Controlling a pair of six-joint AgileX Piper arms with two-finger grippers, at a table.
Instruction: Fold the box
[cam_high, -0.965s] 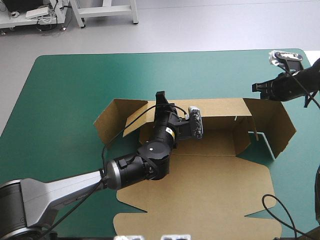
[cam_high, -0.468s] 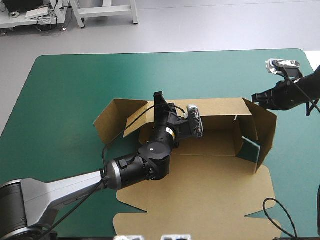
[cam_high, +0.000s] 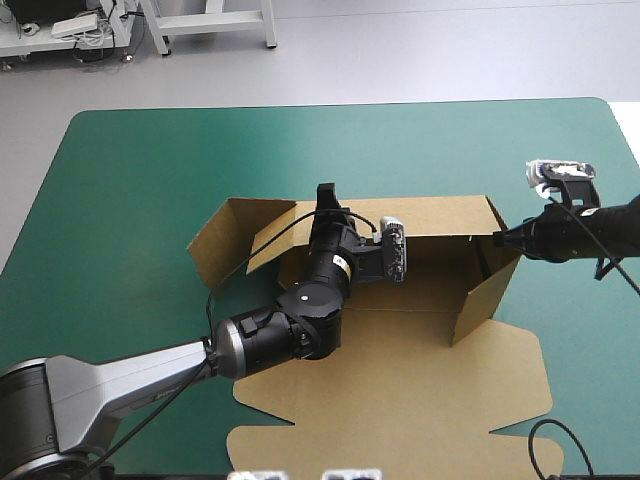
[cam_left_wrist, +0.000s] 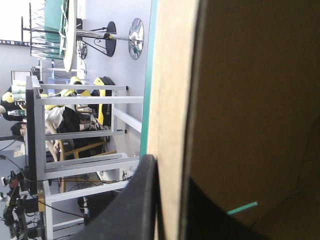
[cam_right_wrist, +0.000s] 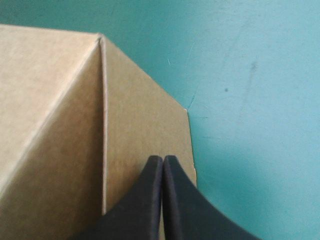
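Observation:
The brown box (cam_high: 400, 380) lies mid-table, its lid panel flat toward the near edge. The back wall (cam_high: 440, 215) stands upright. My left gripper (cam_high: 324, 195) is at that wall's top edge and shut on it. In the left wrist view the board edge (cam_left_wrist: 172, 100) runs between the two black fingers (cam_left_wrist: 142, 200) of the left gripper (cam_left_wrist: 170, 170). My right gripper (cam_high: 497, 238) is shut, its tip against the outside of the right side wall (cam_high: 490, 290), which stands raised. The right wrist view shows the right gripper (cam_right_wrist: 163, 159) as one point pressed on the brown board (cam_right_wrist: 135, 125).
The box's left side flap (cam_high: 215, 245) still leans outward over the teal-green cover (cam_high: 140, 200). A loop of black cable (cam_high: 545, 440) lies near the table's front right corner. Bare cover (cam_right_wrist: 250, 100) stretches beyond the box on the right.
My right gripper has moved in toward the box and nearer the front. The right side wall, splayed outward earlier, has swung upright. The left gripper has stayed on the back wall.

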